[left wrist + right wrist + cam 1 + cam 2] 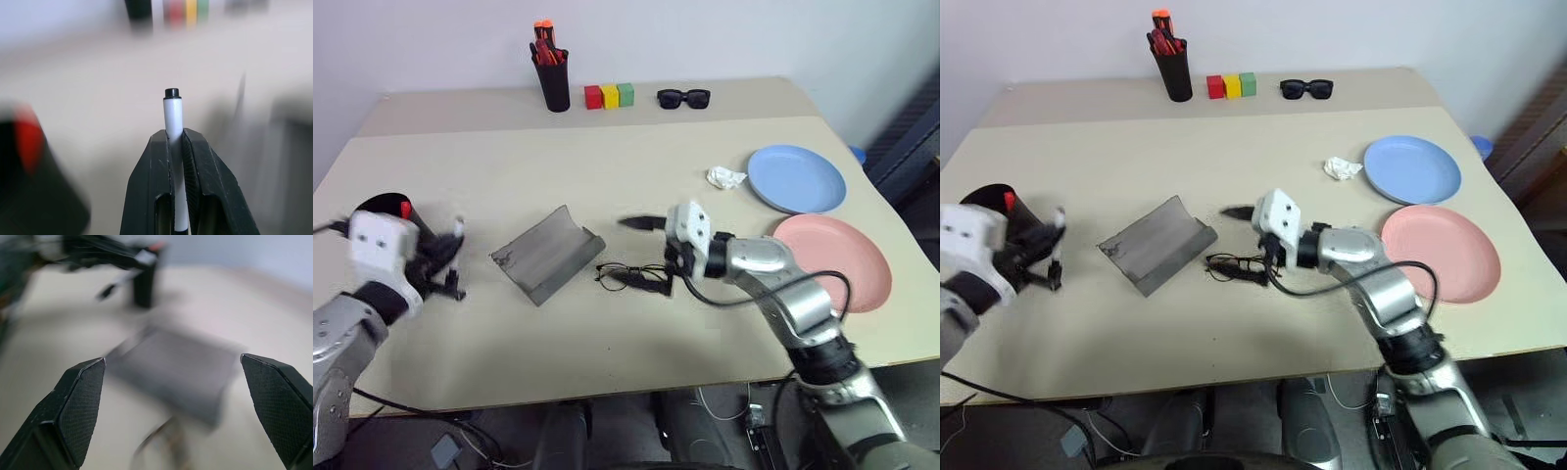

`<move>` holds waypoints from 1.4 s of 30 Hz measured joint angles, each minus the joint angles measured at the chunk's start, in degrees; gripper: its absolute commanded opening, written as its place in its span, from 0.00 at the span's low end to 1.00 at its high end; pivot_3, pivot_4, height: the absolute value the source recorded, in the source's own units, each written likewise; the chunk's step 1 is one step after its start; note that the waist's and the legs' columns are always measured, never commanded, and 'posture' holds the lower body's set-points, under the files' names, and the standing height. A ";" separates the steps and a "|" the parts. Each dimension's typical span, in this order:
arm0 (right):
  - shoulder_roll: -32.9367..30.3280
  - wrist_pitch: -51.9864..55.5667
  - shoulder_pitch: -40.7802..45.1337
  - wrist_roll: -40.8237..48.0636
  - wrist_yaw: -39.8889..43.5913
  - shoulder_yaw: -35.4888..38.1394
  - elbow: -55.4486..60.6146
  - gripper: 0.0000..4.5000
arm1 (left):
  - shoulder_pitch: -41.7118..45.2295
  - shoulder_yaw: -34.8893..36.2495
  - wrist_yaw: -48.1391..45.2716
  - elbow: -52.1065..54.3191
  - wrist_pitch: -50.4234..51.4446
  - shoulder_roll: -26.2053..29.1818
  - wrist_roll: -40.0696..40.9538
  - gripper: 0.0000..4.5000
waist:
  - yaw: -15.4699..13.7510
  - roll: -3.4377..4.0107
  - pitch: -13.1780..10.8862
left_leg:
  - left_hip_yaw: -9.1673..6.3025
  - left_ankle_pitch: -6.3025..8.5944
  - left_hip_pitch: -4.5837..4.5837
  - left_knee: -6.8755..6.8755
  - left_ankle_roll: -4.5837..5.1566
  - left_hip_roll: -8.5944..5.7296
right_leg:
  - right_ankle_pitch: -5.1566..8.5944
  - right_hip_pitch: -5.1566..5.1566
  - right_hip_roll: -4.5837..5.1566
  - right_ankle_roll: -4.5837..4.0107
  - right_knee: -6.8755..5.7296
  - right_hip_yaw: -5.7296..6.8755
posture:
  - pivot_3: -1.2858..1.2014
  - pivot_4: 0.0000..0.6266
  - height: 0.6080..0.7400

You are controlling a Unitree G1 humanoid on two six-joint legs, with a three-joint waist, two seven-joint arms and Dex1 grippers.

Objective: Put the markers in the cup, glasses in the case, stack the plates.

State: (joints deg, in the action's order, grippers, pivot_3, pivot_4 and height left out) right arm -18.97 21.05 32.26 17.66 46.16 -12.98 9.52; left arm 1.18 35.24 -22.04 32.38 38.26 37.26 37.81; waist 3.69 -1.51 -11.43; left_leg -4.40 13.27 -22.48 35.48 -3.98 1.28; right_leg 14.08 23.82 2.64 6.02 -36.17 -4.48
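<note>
Left eye view: left end effector (pixel 177 147) clamps the slim white black-capped marker (pixel 172 115) beside the black tapered cup (pixel 386 209); right end effector (pixel 171 401), jaws spread, hovers over wire-framed glasses (pixel 631 275) beside the grey felt case (pixel 546 253) on the desk (pixel 636 166)

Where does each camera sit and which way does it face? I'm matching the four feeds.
Left eye and right eye views: on the head, looking forward and down over the table; both arms show.
Left wrist view: along the left gripper, shut on the white marker.
Right wrist view: between the open right gripper fingers toward the case.
Shared: case, glasses, cup.
</note>
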 measured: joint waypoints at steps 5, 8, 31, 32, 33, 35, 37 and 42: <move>3.67 -1.29 1.82 -3.36 -3.35 -1.86 -2.28 1.00 | 13.84 0.78 9.59 -9.04 -9.70 -0.24 -8.96 0.01 | -0.58 -0.06 0.04 | -0.02 -0.03 0.00 0.03 -0.06 -0.03 | -0.09 -0.11 0.01 0.22 0.08 0.02 | 0.52 0.24 1.00; 5.80 -1.85 1.82 -4.97 -4.15 -4.12 -2.56 1.00 | 16.48 -1.00 13.32 -13.12 -15.24 -0.49 -15.24 0.01 | -0.48 -0.06 0.03 | -0.01 -0.03 -0.01 -0.08 -0.06 -0.03 | -0.12 -0.04 0.02 0.31 0.06 0.02 | 0.52 0.24 1.00; 8.06 -1.43 1.56 -5.09 -3.55 -6.04 -0.74 1.00 | 10.56 -2.53 16.47 -23.09 -26.38 -6.86 -23.75 0.67 | -0.57 -0.06 0.04 | -0.05 -0.07 0.00 -0.21 -0.12 -0.02 | -0.13 0.04 0.01 0.32 0.00 0.05 | 0.52 0.24 1.00; 8.06 -1.40 1.56 -5.08 -3.53 -6.04 -0.66 1.00 | 10.56 -2.53 16.52 -23.03 -26.35 -7.08 -23.51 0.67 | -0.56 -0.06 0.04 | -0.05 -0.07 0.00 -0.21 -0.12 -0.02 | -0.13 0.04 0.01 0.32 0.00 0.05 | 0.52 0.24 1.00; 8.04 -1.32 1.55 -5.07 -3.49 -6.04 -0.63 1.00 | 10.56 -2.50 16.45 -22.73 -26.29 -7.40 -23.15 0.67 | -0.58 -0.06 0.04 | -0.05 -0.07 -0.01 -0.21 -0.12 -0.02 | -0.13 0.04 0.01 0.32 0.00 0.05 | 0.52 0.24 1.00; 7.87 -1.17 1.49 -5.04 -3.37 -6.03 -0.52 1.00 | 10.57 -2.50 15.91 -21.80 -26.08 -7.57 -21.91 0.67 | -0.62 -0.06 0.04 | -0.05 -0.07 -0.01 -0.21 -0.12 -0.02 | -0.13 0.04 0.01 0.32 0.00 0.05 | 0.52 0.24 1.00; 7.14 -0.80 1.27 -4.90 -2.88 -5.92 -0.07 1.00 | 10.61 -2.66 13.65 -19.31 -24.63 -7.28 -19.29 0.67 | -0.64 -0.06 0.04 | -0.05 -0.07 -0.01 -0.21 -0.12 -0.02 | -0.13 0.04 0.01 0.32 0.01 0.05 | 0.52 0.24 1.00; 2.34 -0.19 1.14 -3.52 -0.43 -3.52 0.53 1.00 | 9.45 -8.12 0.95 -8.88 -8.89 1.02 -3.41 0.99 | -1.10 -0.07 0.04 | -0.05 -0.07 -0.02 -0.18 -0.12 -0.02 | -0.10 -0.03 0.03 0.29 0.07 0.04 | 0.52 0.24 1.00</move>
State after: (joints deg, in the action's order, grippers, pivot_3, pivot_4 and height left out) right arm -16.63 20.86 33.41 14.14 45.73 -16.50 10.04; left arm 10.63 27.12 -21.10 23.50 29.37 38.28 34.40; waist 2.59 -1.58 -11.39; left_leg -4.44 13.20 -22.51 35.30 -4.11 1.25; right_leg 13.98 23.79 2.67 6.31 -36.10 -4.44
